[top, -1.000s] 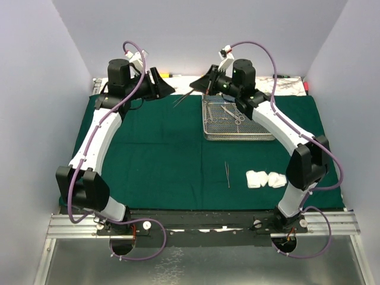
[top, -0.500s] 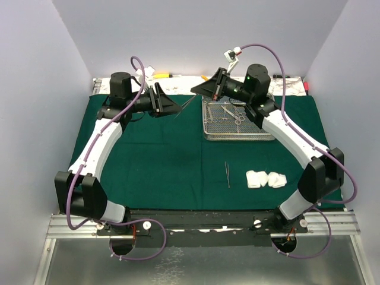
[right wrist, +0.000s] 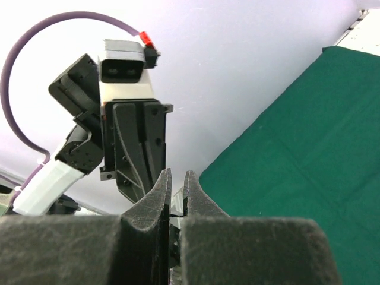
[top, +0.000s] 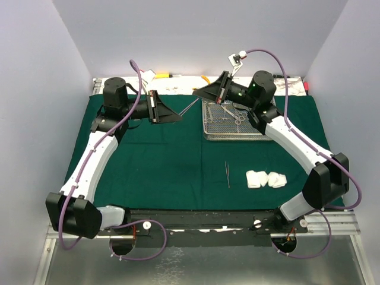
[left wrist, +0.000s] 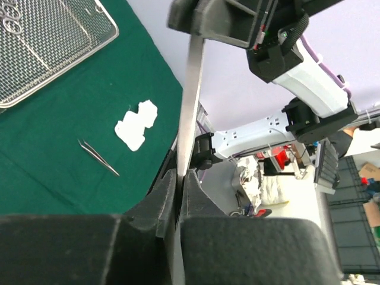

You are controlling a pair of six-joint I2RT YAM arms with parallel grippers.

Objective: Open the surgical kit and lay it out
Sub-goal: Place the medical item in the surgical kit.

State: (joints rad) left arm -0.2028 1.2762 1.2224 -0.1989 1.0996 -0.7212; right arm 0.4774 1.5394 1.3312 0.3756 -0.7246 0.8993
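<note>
Tweezers [left wrist: 190, 107] are clamped at opposite ends by the left fingers [top: 176, 117] and the right fingers [top: 199, 93]. The left arm [top: 95, 149] and right arm [top: 294, 138] are held raised, tips facing, above the green cloth [top: 160, 160] beside the tray [top: 237, 132].

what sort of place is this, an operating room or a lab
Most likely a robot lab booth, not an operating room: two arms bolted to a rail, plain walls boxing it in, a green cloth with a mesh tray.
</note>
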